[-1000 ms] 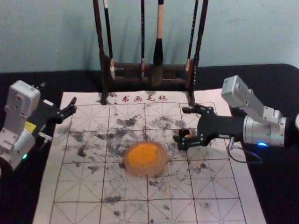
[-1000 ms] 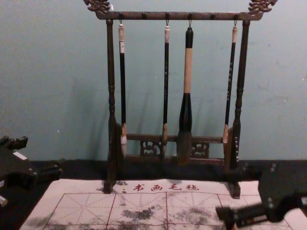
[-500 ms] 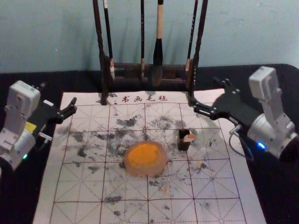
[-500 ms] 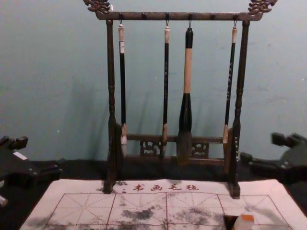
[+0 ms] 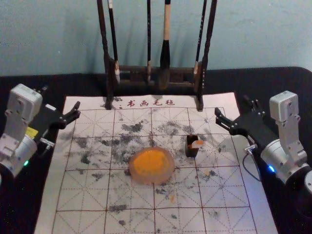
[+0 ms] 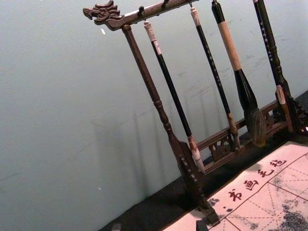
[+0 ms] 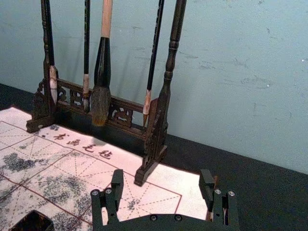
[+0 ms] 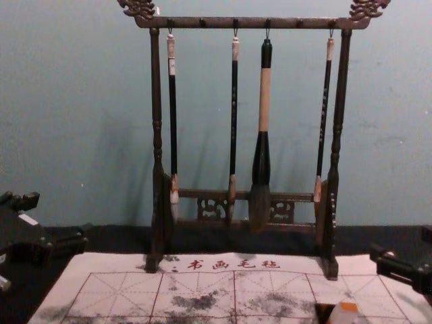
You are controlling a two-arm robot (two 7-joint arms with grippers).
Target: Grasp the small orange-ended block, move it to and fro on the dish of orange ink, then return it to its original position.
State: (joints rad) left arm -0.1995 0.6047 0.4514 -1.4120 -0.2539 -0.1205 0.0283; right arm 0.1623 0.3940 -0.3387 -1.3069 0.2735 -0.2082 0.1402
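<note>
Orange-ended block (image 5: 197, 144) leans in the dark holder (image 5: 191, 153), right of the ink dish (image 5: 168, 174). Its return looks done: right gripper (image 5: 235, 109), 2 fingers apart over the mat's (image 5: 229, 219) right edge, need only park. Left gripper (image 5: 60, 101) idles at left.

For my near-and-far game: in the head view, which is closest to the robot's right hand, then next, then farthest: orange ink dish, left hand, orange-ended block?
1. Orange-ended block, on the dish's right.
2. Orange ink dish, near the mat's middle.
3. Left hand, at the mat's left edge.
</note>
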